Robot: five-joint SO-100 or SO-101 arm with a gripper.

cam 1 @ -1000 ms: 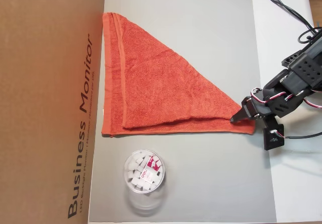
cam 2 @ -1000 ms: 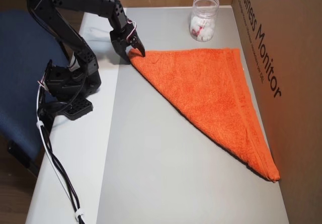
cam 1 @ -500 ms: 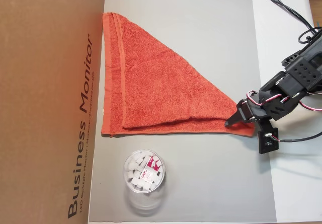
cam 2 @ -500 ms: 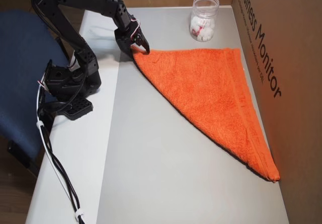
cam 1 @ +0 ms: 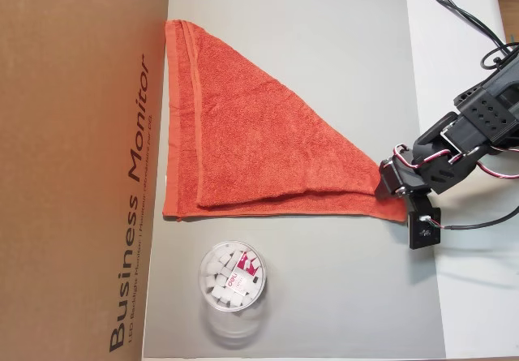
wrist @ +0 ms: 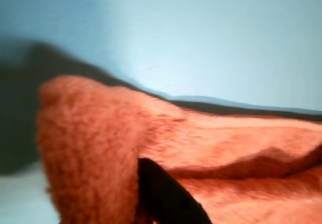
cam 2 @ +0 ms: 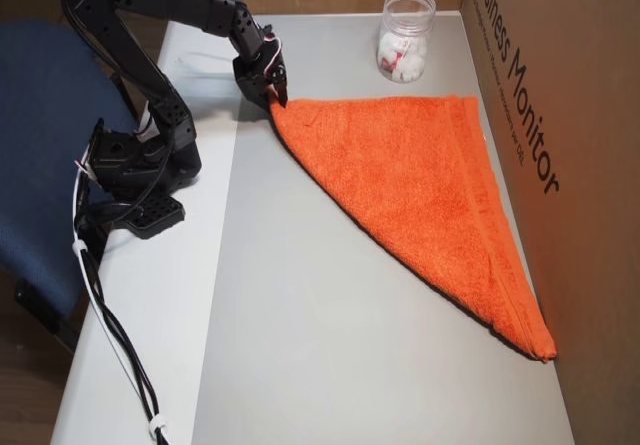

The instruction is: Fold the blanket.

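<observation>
Folded into a fuzzy triangle with flat hemmed bands, the orange-red blanket lies on a smooth grey mat on the worktop, its pointed corner pinched in the black pincer; nearby stand a clear jar of white pieces and a brown carton printed "Business Monitor"
</observation>
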